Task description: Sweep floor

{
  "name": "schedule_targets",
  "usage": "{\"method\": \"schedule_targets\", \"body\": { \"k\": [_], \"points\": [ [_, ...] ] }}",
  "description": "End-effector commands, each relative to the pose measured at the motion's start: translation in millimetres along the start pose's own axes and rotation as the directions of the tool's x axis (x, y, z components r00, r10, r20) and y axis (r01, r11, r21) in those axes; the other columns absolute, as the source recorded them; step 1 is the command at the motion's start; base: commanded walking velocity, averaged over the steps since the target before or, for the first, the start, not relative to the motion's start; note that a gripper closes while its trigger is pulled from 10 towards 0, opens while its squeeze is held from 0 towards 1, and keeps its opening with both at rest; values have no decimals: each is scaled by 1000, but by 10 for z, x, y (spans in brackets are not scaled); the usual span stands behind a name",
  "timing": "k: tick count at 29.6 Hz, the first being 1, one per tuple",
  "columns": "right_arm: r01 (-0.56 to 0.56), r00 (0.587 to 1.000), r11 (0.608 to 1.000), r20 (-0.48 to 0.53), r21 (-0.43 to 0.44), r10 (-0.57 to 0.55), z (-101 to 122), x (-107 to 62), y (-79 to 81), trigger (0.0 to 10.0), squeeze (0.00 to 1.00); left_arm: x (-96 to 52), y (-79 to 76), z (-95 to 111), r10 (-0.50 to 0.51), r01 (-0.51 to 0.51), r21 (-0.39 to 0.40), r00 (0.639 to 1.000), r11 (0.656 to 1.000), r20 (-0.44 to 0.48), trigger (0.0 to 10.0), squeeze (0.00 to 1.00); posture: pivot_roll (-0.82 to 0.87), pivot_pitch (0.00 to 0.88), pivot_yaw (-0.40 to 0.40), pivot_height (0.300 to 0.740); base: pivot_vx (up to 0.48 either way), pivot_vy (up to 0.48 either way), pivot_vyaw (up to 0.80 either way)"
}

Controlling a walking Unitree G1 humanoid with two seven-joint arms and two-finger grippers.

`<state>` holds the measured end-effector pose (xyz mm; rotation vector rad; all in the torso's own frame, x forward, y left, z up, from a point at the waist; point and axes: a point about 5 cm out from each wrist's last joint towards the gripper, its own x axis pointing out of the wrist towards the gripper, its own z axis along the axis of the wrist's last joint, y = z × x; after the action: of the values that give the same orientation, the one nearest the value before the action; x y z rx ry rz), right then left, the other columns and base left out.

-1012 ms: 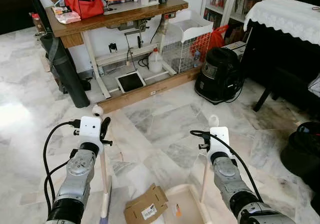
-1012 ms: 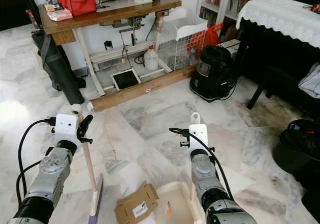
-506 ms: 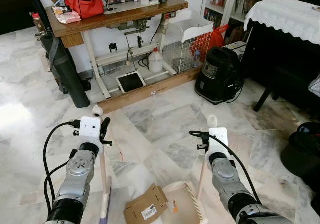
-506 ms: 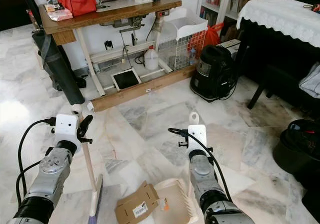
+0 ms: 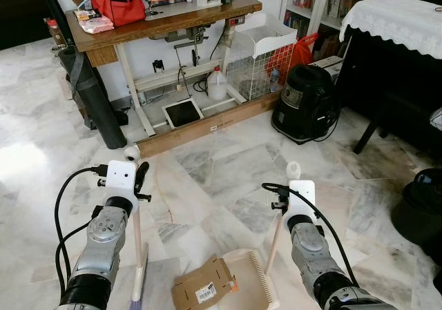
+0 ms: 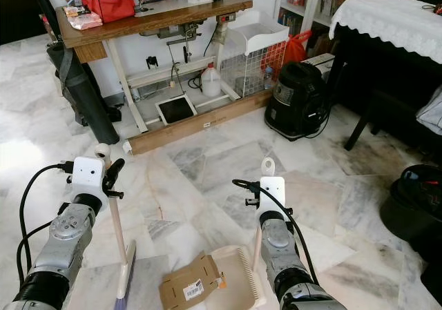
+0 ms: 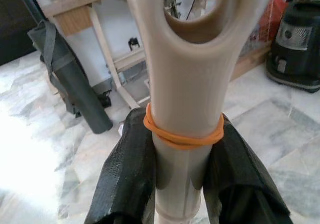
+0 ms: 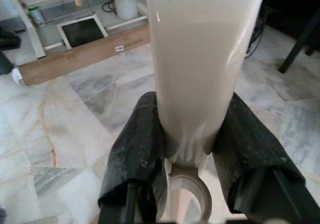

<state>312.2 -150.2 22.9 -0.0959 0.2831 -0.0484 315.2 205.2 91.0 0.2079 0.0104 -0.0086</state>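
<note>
black fingers [image 7: 129,176] of our left gripper [image 7: 182,179] clamp the broom [image 5: 136,235]; our right gripper [image 8: 192,159] clamps the dustpan [image 6: 238,275] handle, cardboard [image 6: 188,286] at its mouth.

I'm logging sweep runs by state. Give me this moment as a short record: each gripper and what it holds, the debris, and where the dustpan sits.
left gripper: shut on broom handle, held upright
broom head: on the marble floor, left of the debris
right gripper: shut on dustpan handle
dustpan: on the floor between the arms, open side toward the broom
debris: flattened cardboard box, lying at the dustpan's mouth, partly on it
</note>
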Motion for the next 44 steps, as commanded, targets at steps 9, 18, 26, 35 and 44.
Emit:
{"method": "schedule_targets", "body": {
  "k": [9, 18, 26, 35, 44],
  "points": [
    [-20, 1000, 999, -1, -45, 19, -20, -12, 48, 10000, 0, -68, 24, -296, 16, -20, -22, 984, 1000, -179, 10000, 0, 75, 0, 48, 740, 0, 0, 0],
    [-15, 1000, 999, -15, -51, 14, -45, -17, 21, 10000, 0, -100, 94, -414, 55, -113, -222, 966, 968, -252, 10000, 0, 77, 0, 42, 740, 0, 0, 0],
    [-11, 1000, 999, -14, -50, 11, -43, -16, 13, 10000, 0, -50, 80, -408, 20, -114, -332, 962, 936, -273, 10000, 0, 68, 2, 41, 740, 0, 0, 0],
    [-10, 1000, 999, -14, -54, 9, -44, -14, -8, 10000, 0, 26, 108, -293, -8, -112, -490, 972, 865, -236, 10000, 0, 72, 6, 36, 740, 0, 0, 0],
    [-8, 1000, 999, -6, -53, 7, -14, 0, -9, 10000, 0, 124, 101, -118, -28, -76, -578, 985, 813, -170, 10000, 0, 75, 2, 34, 740, 0, 0, 0]
  ]
}}
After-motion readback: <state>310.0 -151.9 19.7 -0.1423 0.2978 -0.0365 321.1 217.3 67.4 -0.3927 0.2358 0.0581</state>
